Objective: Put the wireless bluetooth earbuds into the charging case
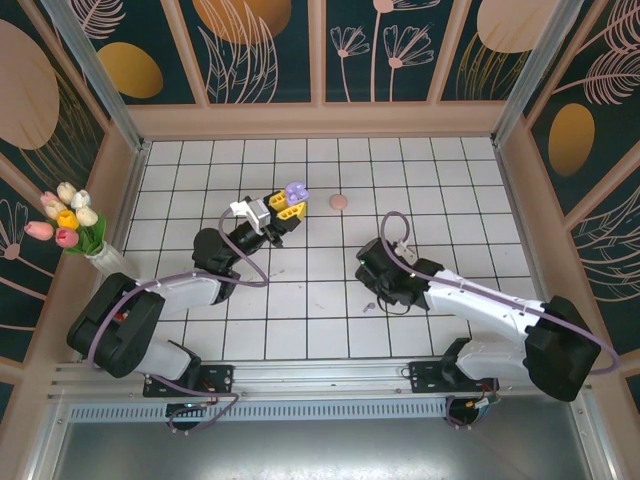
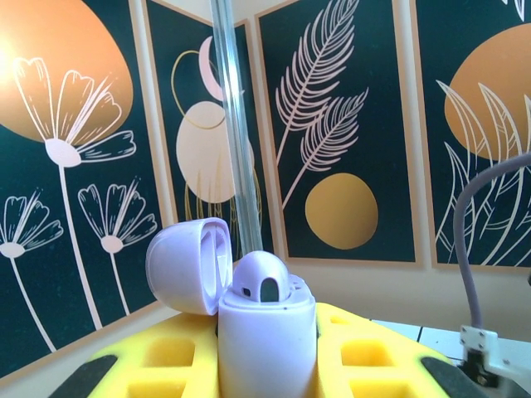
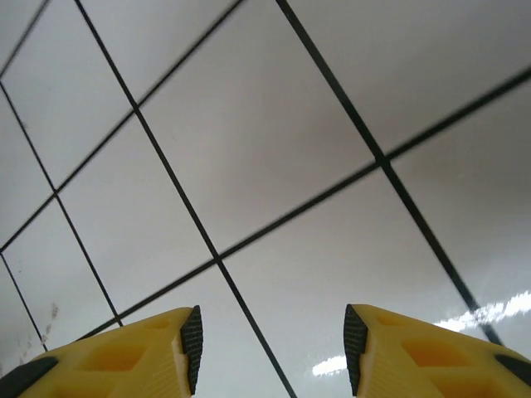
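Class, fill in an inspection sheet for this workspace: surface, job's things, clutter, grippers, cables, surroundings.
Surface: white tiled table.
Job's things: purple case open, lid flipped back, one bud seated inside.
Clutter: pink disc on the tiles beyond the arms.
Grippers: left gripper shut on the case; right gripper open, low over bare tiles.
Cables: a cable curves by the left wrist; another loop arcs over the right wrist.
Surroundings: floral wall panels; tulips in a vase at the left.
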### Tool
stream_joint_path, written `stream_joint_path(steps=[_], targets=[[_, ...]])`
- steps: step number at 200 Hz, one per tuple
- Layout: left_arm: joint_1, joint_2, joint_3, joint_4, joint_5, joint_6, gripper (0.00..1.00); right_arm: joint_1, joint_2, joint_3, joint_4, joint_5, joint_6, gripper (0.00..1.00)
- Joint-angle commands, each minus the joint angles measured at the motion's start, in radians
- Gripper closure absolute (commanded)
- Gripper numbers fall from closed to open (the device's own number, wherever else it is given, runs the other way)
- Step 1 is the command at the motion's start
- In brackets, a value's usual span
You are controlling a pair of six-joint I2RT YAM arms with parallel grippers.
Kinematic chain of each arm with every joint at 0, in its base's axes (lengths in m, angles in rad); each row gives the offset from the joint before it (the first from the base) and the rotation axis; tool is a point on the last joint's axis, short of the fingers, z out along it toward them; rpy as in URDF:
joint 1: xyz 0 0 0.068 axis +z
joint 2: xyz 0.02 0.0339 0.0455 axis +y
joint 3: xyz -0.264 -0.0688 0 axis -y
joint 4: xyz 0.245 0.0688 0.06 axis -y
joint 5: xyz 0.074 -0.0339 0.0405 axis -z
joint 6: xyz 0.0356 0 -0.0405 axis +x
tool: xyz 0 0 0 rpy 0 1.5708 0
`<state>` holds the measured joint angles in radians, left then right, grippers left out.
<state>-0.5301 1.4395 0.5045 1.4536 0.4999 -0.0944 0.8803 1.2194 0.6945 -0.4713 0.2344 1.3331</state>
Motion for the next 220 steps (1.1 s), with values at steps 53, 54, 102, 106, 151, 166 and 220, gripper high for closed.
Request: stream_joint_path(steps=[53,54,102,106,151,166,220], targets=[[-0.007,-0.015,-0.026,0.041,-0.018,0.002,1.00,0.048,0.138,-0.007,-0.051,0.001,0.282,0.55],[-0.007,-0.015,-0.025,0.041,-0.017,0.002,1.00,0.048,0.139,-0.007,-0.051,0.001,0.282,0.55],[-0.007,-0.008,-0.028,0.052,-0.016,0.000,1.00,0.051,0.143,-0.052,-0.013,-0.051,0.294,0.57],[-0.006,-0.006,-0.027,0.053,-0.016,0.000,1.00,0.052,0.141,-0.054,-0.014,-0.053,0.296,0.57],[-0.007,-0.003,-0.033,0.061,-0.019,0.001,1.00,0.059,0.109,-0.079,-0.015,-0.079,0.296,0.56],[-0.007,-0.002,-0.036,0.063,-0.021,0.000,1.00,0.059,0.108,-0.084,-0.009,-0.087,0.296,0.56],[-0.007,0.001,-0.043,0.073,-0.023,-0.002,1.00,0.050,0.148,-0.076,0.014,-0.104,0.270,0.56]])
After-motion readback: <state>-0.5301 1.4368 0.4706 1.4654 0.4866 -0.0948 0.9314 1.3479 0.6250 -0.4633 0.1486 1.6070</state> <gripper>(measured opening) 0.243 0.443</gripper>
